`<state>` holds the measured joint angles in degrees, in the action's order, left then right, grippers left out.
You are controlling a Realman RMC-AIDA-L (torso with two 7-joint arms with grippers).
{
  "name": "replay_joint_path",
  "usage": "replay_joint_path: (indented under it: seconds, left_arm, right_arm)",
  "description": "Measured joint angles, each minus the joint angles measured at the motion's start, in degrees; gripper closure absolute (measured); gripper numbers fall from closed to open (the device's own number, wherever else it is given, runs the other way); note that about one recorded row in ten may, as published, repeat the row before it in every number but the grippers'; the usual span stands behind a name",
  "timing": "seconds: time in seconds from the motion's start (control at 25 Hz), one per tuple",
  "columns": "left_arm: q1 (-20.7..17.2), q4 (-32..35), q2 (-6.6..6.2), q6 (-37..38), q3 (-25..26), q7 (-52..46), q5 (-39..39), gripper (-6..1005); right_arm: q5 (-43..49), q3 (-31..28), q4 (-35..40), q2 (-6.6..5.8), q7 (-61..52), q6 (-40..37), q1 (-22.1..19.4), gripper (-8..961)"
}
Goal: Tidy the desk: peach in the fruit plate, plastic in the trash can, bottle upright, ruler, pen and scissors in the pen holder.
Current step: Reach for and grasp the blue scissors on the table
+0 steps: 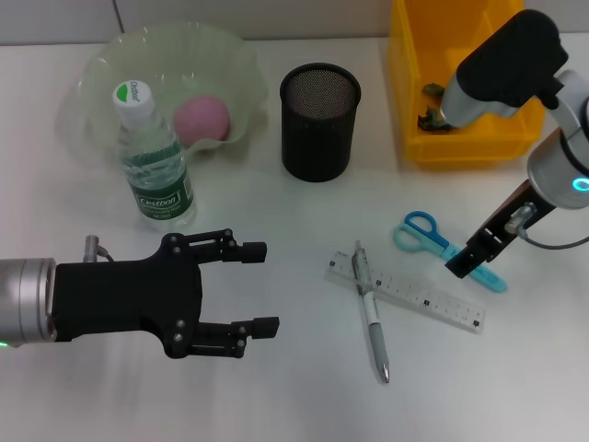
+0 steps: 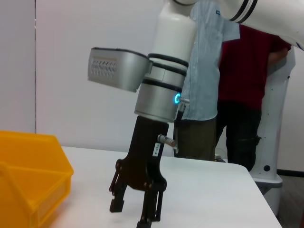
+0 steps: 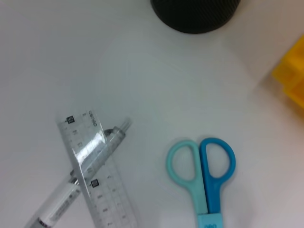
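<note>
- Left gripper [image 1: 261, 286] hovers low over the white worktop [image 1: 276, 396], fingers spread apart and empty, just below the upright bottle [image 1: 153, 157].
- Peach [image 1: 202, 118] lies in the pale green fruit plate [image 1: 101, 69] behind the bottle.
- Pen holder [image 1: 319, 120], black mesh, stands mid-worktop; only its base shows in the right wrist view.
- Pen [image 1: 371, 311] lies across the clear ruler [image 1: 405, 292]; the right wrist view shows this crossing close up.
- Scissors [image 1: 445, 245] lie flat, blue handles toward the holder.
- Right gripper [image 1: 467, 265] is down at the scissors' blade end; the left wrist view shows its fingers [image 2: 117, 203] parted.
- Yellow trash can [image 1: 414, 83] holds dark plastic [image 1: 433, 109].
</note>
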<state>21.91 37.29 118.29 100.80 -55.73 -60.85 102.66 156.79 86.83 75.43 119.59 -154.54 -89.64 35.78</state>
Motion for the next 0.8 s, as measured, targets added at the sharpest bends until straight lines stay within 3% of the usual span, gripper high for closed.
replay_joint_path:
  seconds: [0.64,0.72,0.8]
  left_arm:
    - [0.02,-0.12,0.0,-0.09,-0.09,0.04,-0.01,193]
    - [0.02,-0.12,0.0,-0.09,-0.09,0.04,-0.01,193]
    - [0.02,-0.12,0.0,-0.09,-0.09,0.04,-0.01,193]
  right_arm:
    - [-1.03,1.82,-6.91,-0.02,-0.09,5.11,2.76,176]
    - [-1.02,1.94,-6.99,-0.03,-0.03,5.28,2.77,385]
    - [-1.03,2.2,-7.34,-0.04,0.04,5.6,2.86,409]
